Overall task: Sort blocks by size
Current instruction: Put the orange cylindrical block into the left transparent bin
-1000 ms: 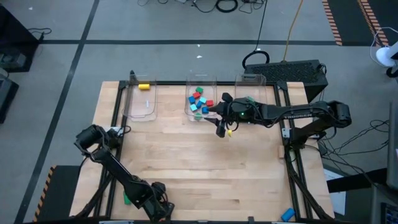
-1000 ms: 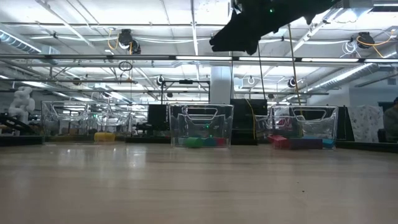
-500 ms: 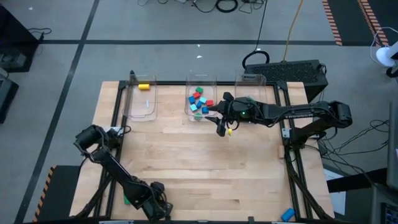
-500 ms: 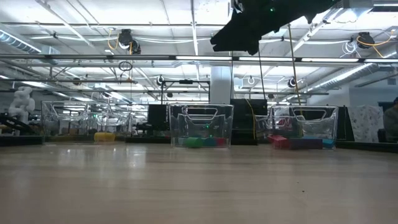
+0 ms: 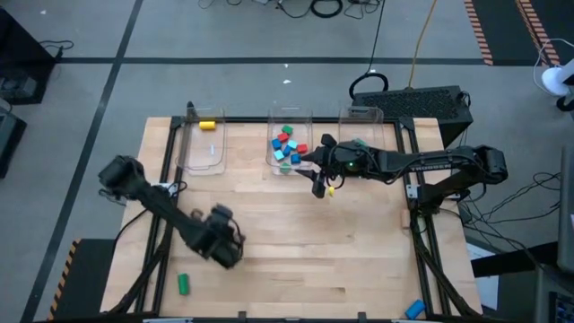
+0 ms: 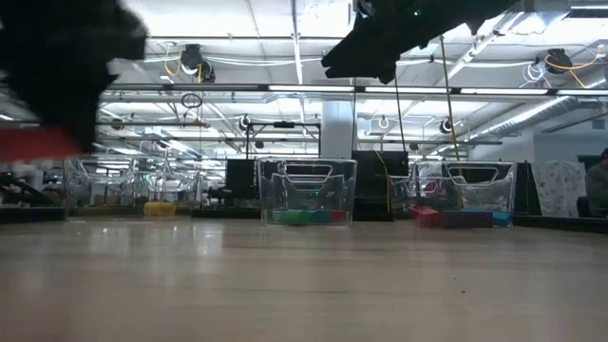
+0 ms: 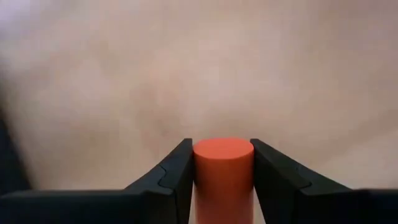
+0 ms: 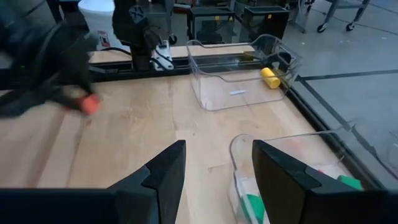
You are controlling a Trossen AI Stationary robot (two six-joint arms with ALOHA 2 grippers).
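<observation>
My left gripper [image 5: 221, 248] hangs over the table's left half, shut on a red cylinder block [image 7: 224, 167]. The same block shows as a red blur in the low view [image 6: 38, 142] and the right wrist view [image 8: 90, 104]. A green block [image 5: 183, 284] lies on the table's near left edge. My right gripper [image 8: 214, 146] stands open and empty, high above the table by the middle bin's near right corner [image 5: 317, 186]. The middle bin [image 5: 290, 161] holds several red, blue and green blocks. A yellow block [image 5: 208, 125] lies in the left bin [image 5: 204, 157]. My left gripper pinches the red cylinder's curved sides [image 7: 198, 177] between its two fingers. The cylinder lies crosswise to the fingers, its round end face [image 7: 224, 151] turned toward the wrist camera. The fingers slant steeply down from above. The block is lifted clear of the table.
Three clear bins stand in a row along the far edge; the right one [image 5: 363, 115] lies partly under my right arm. Bare wood fills the table's middle; a blue block lies at the near right edge. The low view shows the bins [image 6: 306, 190] in the distance.
My left gripper has risen from the table's near edge and gone toward the far edge, tipping steeply downward, with the red cylinder lifted clear. The green block has stayed at the near left edge.
</observation>
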